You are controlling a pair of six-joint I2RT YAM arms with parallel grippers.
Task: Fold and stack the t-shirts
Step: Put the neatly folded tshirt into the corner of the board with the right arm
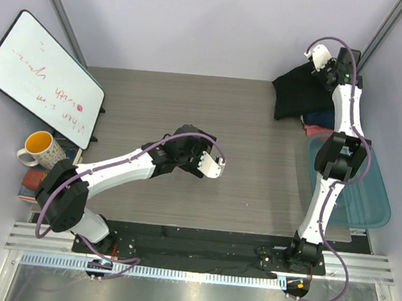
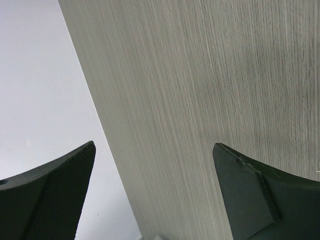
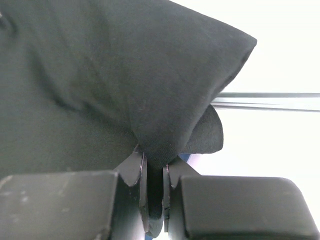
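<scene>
Right hand [image 3: 154, 172] pinches the black t-shirt [image 3: 100, 75], which lies well apart, far right of the open left hand [image 1: 208, 163].

The black t-shirt [image 1: 299, 95] is plain, with no print showing, and the t-shirt [image 1: 323, 119] beside it is navy. The table [image 1: 191, 106] is pale grey wood grain and the tub [image 1: 371, 204] translucent blue. The whiteboard [image 1: 43, 76] is white with red scribbles.

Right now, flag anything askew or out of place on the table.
The black t-shirt sits bunched at the far right corner, one fold pinched in the right pincer. Nothing else stands out.
</scene>
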